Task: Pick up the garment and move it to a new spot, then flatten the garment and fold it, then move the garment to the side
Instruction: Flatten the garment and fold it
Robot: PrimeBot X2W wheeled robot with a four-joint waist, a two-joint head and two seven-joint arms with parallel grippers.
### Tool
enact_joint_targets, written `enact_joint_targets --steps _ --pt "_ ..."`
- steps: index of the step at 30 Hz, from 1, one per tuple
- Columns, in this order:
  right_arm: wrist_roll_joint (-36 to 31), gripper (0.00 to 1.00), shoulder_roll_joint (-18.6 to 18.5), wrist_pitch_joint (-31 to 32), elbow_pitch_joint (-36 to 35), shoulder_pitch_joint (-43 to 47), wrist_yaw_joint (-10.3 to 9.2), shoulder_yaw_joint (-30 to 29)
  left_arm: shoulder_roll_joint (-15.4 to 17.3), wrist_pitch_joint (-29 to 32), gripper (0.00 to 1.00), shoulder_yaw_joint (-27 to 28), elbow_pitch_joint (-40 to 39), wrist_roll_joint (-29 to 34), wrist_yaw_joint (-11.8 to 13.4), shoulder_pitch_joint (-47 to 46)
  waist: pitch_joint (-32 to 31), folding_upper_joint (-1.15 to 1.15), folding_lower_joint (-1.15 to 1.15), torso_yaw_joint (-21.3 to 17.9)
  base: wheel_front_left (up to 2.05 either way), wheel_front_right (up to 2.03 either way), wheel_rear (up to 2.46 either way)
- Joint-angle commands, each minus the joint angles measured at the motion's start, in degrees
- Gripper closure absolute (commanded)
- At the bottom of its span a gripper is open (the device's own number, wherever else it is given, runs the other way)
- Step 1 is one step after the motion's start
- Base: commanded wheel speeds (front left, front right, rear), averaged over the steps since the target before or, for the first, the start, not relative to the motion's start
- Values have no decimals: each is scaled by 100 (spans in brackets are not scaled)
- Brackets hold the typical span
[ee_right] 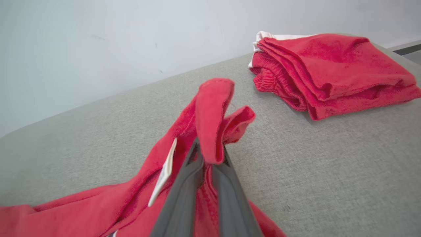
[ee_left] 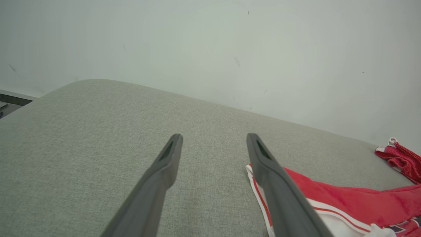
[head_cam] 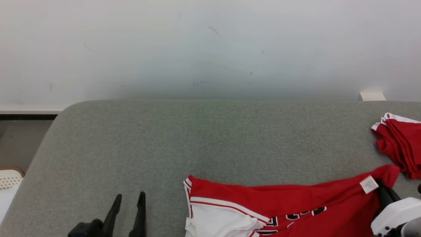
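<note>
The garment [head_cam: 296, 204] is red with white trim and dark lettering, lying crumpled at the near right of the grey padded table [head_cam: 164, 138]. My right gripper [head_cam: 383, 191] is shut on its raised red waistband edge [ee_right: 213, 121] beside a white label [head_cam: 369, 184]; in the right wrist view the fabric drapes over the closed fingers [ee_right: 184, 194]. My left gripper [head_cam: 130, 205] stands open over bare table left of the garment [ee_left: 345, 200], its fingers [ee_left: 158, 177] spread with nothing between them.
A folded stack of red clothes [head_cam: 399, 144] [ee_right: 329, 69] lies at the table's right edge, just beyond the held garment. A white wall [head_cam: 210, 49] stands behind the table. The table's rounded left corner drops to the floor [head_cam: 19, 141].
</note>
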Motion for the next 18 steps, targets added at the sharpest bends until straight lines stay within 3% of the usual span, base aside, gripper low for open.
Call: enact_joint_targets --steps 1,10,14,18 --pt "-1 100 68 70 -242 135 -12 57 -10 1 0 20 22 41 -12 61 -23 0 0 -19 0 0 0" --pt "316 100 660 866 -2119 769 -12 1007 -13 1 0 42 54 93 -53 -28 -60 0 0 130 0 0 0" --pt "467 100 778 1096 -2425 978 -12 1594 -22 1 0 54 81 92 -67 -46 -58 0 0 337 0 0 0" --pt "518 100 839 1027 -2302 942 -12 2024 -41 1 0 37 100 97 -79 -92 -67 0 0 603 0 0 0"
